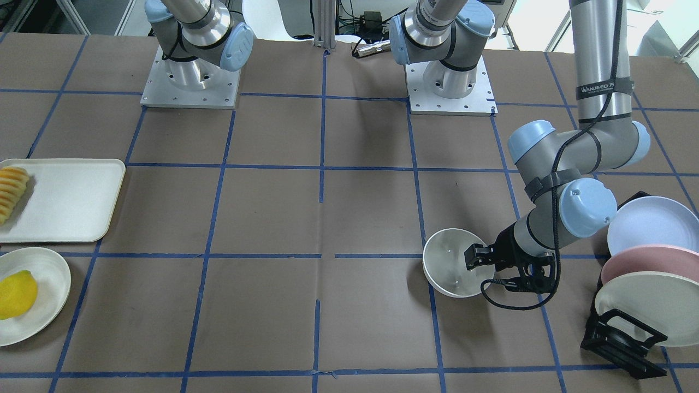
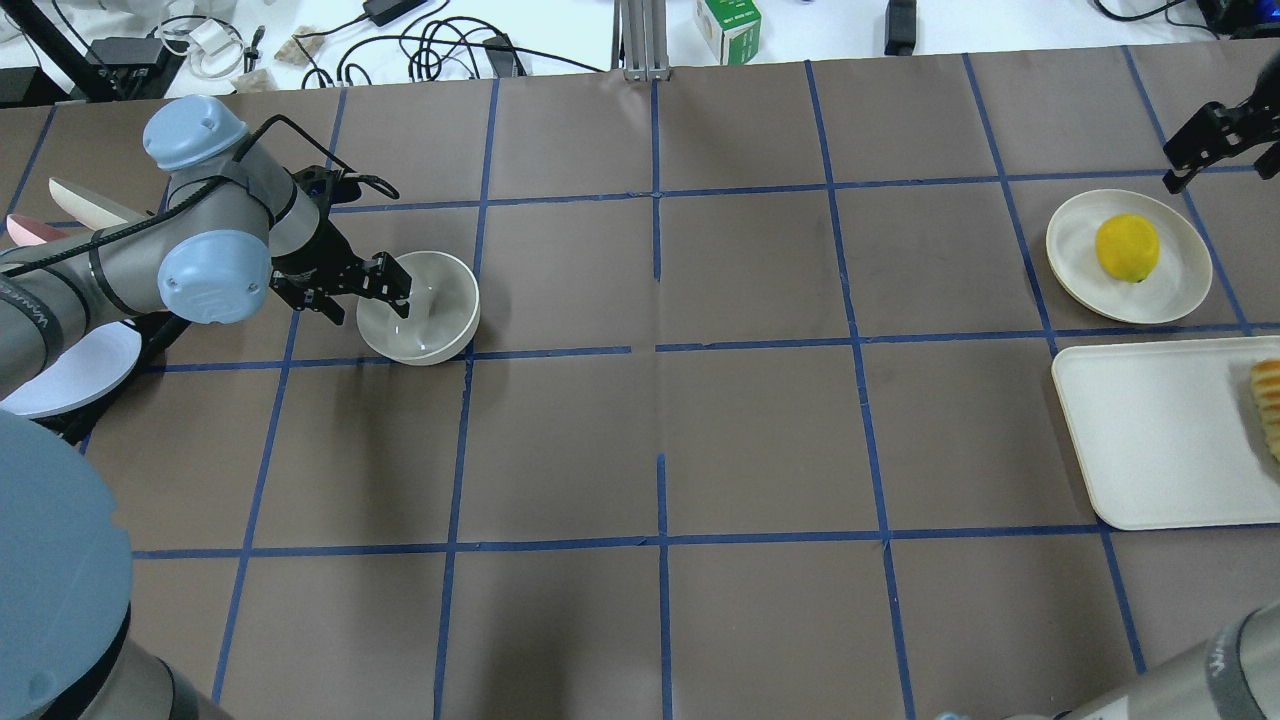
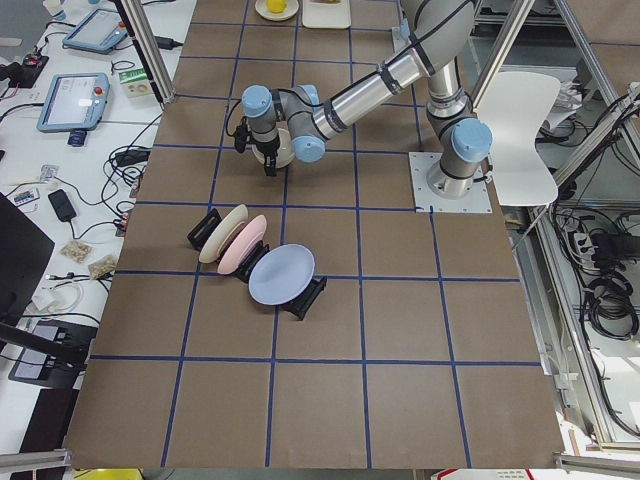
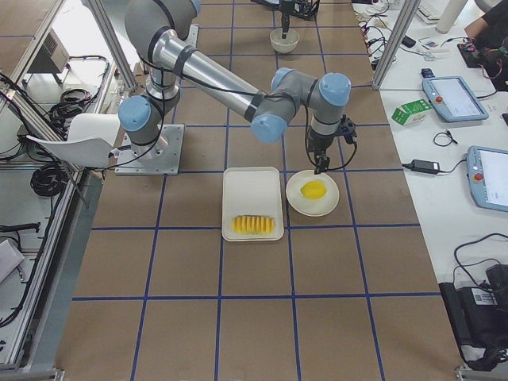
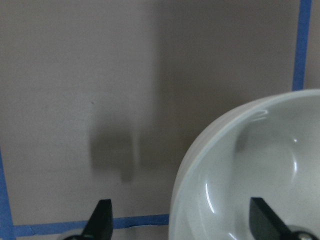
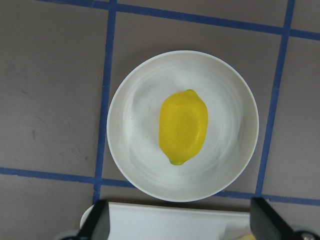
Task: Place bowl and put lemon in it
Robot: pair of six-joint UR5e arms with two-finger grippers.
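Note:
The off-white bowl (image 2: 428,312) stands upright on the table on my left side; it also shows in the front view (image 1: 450,273). My left gripper (image 2: 365,298) is open and straddles the bowl's near rim, one finger inside and one outside. In the left wrist view the bowl (image 5: 250,175) fills the lower right between the spread fingers. The yellow lemon (image 2: 1127,247) lies on a shallow white plate (image 2: 1180,290) at the far right. My right gripper (image 2: 1200,150) is open and empty, hovering over the lemon (image 6: 183,126).
A white tray (image 2: 1150,440) with a ridged bread roll lies beside the lemon's plate. A black rack of pastel plates (image 1: 650,273) stands close behind my left arm. The brown table carries a blue tape grid.

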